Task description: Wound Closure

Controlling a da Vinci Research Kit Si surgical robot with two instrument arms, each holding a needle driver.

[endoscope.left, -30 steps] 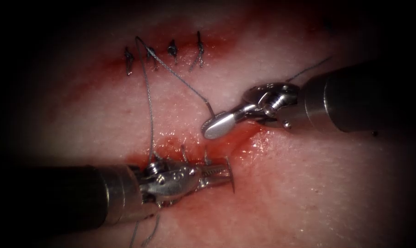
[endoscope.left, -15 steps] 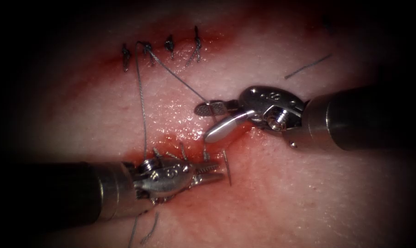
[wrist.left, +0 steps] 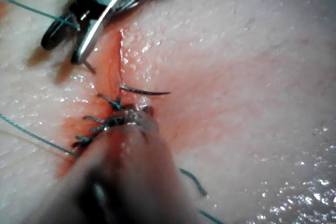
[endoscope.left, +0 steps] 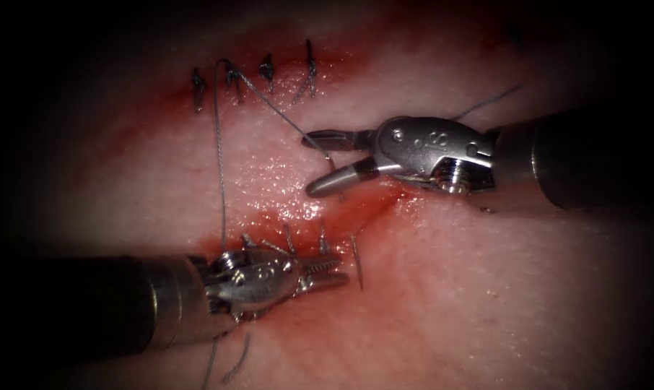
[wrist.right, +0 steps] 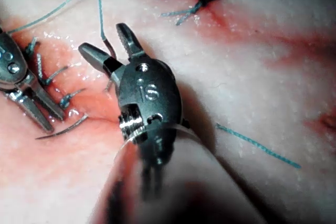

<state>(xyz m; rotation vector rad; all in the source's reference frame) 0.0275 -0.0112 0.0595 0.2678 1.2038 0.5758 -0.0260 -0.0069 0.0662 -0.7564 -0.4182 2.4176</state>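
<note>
My right tool (endoscope.left: 309,165) hovers over the tissue (endoscope.left: 486,289) with its jaws open. The thread (endoscope.left: 269,108) from the upper stitch row runs down between them, which the right wrist view (wrist.right: 102,38) confirms. My left tool (endoscope.left: 341,271) lies along the lower cut (endoscope.left: 370,206) by its stitches, jaws slightly open and holding nothing. The curved needle (endoscope.left: 356,261) stands just past the left tool's tips, right of the last stitch. One end of the needle (wrist.left: 144,92) seems to sit in the tissue at the cut's edge. A second thread strand (endoscope.left: 219,159) drops toward the left tool.
A row of tied stitches (endoscope.left: 269,72) closes the upper cut. A loose cut piece of thread (endoscope.left: 486,105) lies behind the right tool. Short cut ends (endoscope.left: 233,361) trail below the left shaft. Red fluid (endoscope.left: 305,213) wets the tissue around the lower cut.
The right tool's jaws opened and rose from the cut to straddle the thread. The left tool drew back a little to the left, away from the needle.
</note>
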